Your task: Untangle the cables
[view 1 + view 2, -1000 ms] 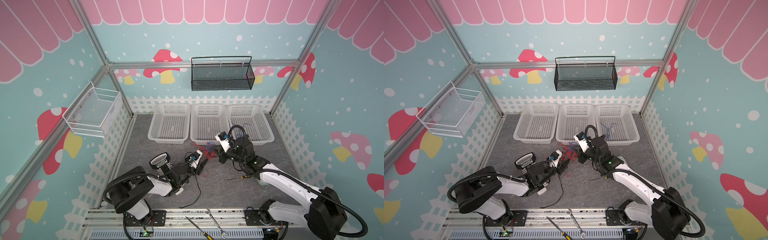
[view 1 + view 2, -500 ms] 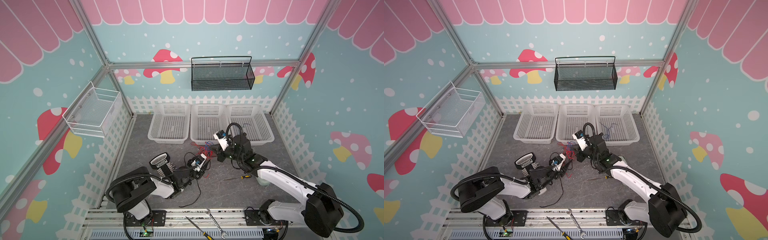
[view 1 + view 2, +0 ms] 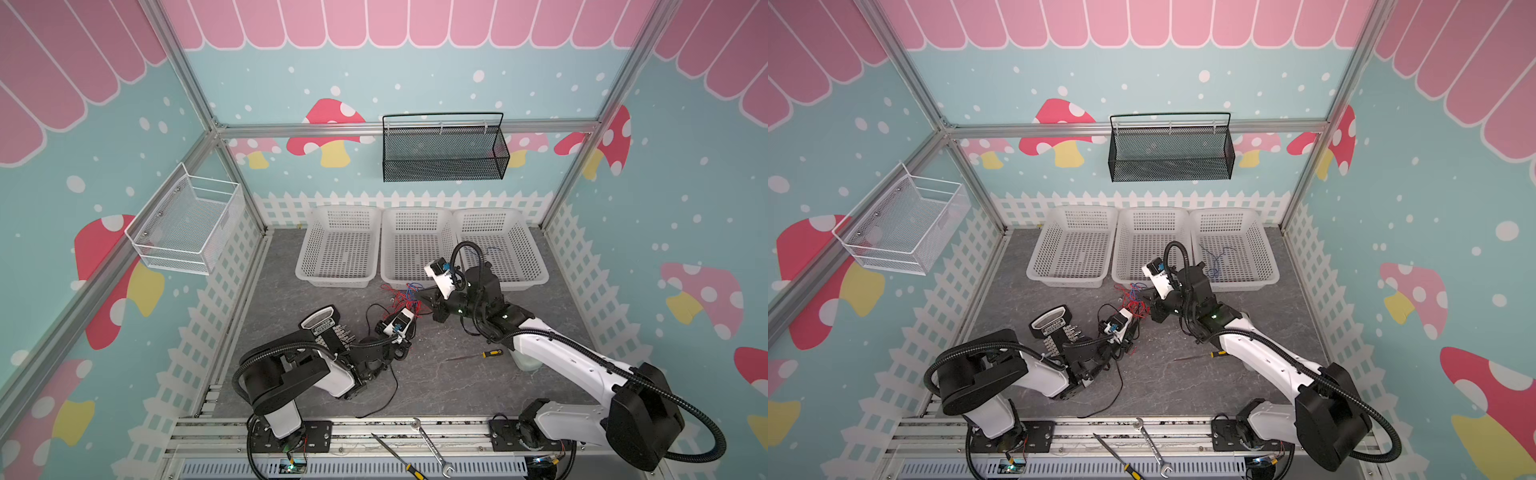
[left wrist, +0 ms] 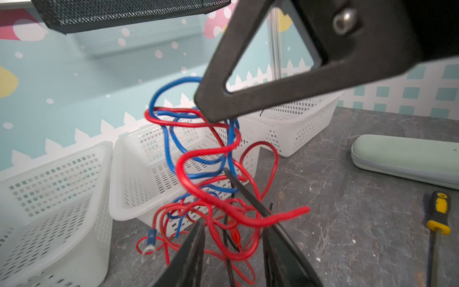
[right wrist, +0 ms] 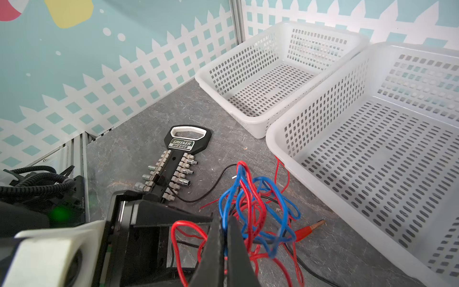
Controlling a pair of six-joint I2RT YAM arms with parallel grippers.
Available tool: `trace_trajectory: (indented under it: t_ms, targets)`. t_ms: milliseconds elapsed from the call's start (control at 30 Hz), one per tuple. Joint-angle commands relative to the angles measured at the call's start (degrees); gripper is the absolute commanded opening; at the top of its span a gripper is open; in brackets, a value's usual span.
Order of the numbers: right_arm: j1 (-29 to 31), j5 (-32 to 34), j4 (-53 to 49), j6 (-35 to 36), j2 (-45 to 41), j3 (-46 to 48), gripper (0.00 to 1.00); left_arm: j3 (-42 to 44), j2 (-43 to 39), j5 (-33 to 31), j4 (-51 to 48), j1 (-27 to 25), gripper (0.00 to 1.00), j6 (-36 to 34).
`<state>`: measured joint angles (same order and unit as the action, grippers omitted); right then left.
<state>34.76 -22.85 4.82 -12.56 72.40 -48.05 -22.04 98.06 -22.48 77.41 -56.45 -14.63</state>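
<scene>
The black socket holder (image 5: 180,149) bears a label reading "GREENER"; the smaller line beneath seems too blurred to read.

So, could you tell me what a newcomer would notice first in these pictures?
The red and blue cables hang in a knot from the shut right gripper, in front of the middle white basket. The left gripper sits close by with jaws apart around red strands. A lone blue cable lies in the right-hand basket.
</scene>
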Motion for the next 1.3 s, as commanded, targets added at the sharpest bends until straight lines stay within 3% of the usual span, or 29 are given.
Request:
trace_trajectory:
  t_ms: [0,167,367,667,900,1133,1267]
  targets:
    - [-0.20,1.16,-0.33,-0.19,0.51,-2.05,0.00,-0.52,-1.18,-3.18,3.79,-0.50,0.40,-2.74]
    - [-0.19,0.94,-0.78,0.08,0.77,-2.70,0.00,0.51,-2.40,-3.90,3.80,-0.68,0.45,-2.94]
    - [-0.17,-0.85,-0.86,0.16,1.08,-3.26,0.00,-0.75,-1.17,-2.27,3.80,-1.23,0.41,-4.55]
    - [-0.20,-2.23,-1.51,0.34,0.91,-3.29,0.00,-2.08,-0.41,-4.29,3.72,-1.65,0.00,-4.27]
    - [-0.16,2.97,-2.80,-0.10,-0.33,-4.21,0.00,0.16,-0.09,-5.41,3.72,-1.65,0.00,-1.29]
    - [-0.55,16.71,-7.61,0.08,-3.42,-5.70,0.00,3.47,0.12,-9.10,3.72,-1.21,0.00,2.39]
    - [-1.22,17.09,-8.25,0.25,-4.64,-5.30,0.00,3.86,0.00,-9.70,3.71,-0.60,0.00,3.35]
